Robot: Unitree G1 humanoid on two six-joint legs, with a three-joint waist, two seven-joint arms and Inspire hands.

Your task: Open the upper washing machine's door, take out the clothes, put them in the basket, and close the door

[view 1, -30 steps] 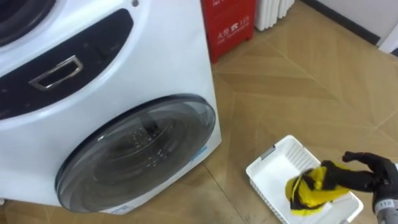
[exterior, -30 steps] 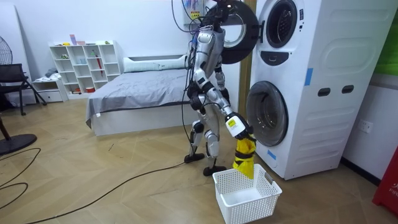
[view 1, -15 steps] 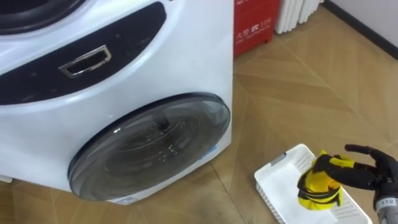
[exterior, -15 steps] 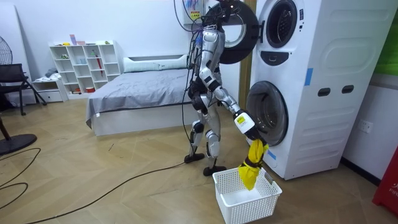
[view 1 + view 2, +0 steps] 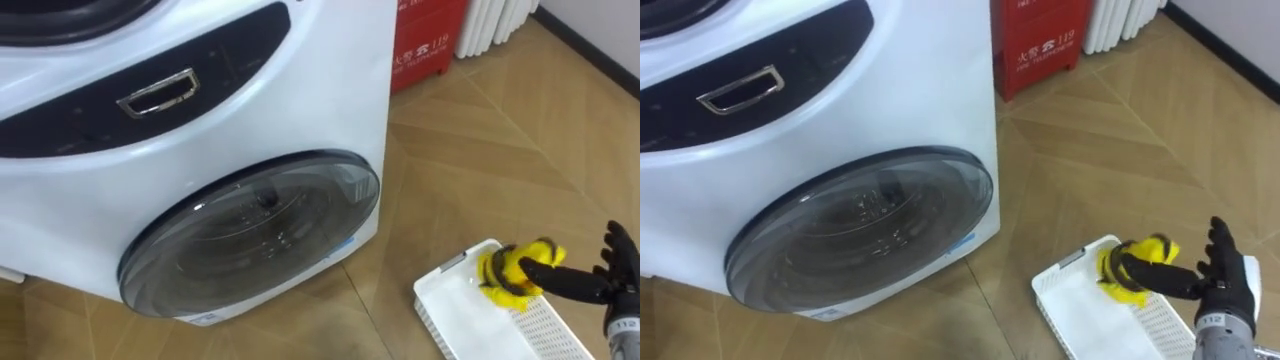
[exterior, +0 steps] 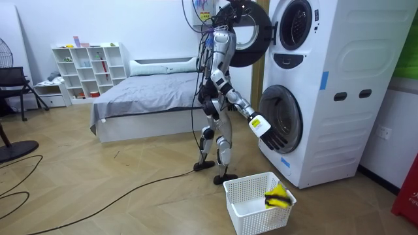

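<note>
A yellow and black garment [image 5: 512,271] lies in the white mesh basket [image 5: 447,303] on the floor, against its far rim, and is seen there too in the room view [image 6: 279,196]. My right hand [image 5: 612,277] hangs open above the basket [image 6: 256,207], fingers stretched toward the garment [image 5: 1134,266], holding nothing. In the room view the right hand [image 6: 270,134] is well above the basket, in front of the lower washing machine door [image 5: 250,237], which is shut. I stand facing the stacked machines [image 6: 313,85].
The upper machine's round door [image 6: 251,32] stands open beside my head. A red box [image 5: 430,42] and a white radiator [image 5: 495,22] stand behind the machine. A bed [image 6: 150,98] and a white shelf [image 6: 88,68] are behind me.
My right hand went from shut on the garment to open. The garment dropped into the basket and the hand rose away from it. The head camera shifted slightly.
</note>
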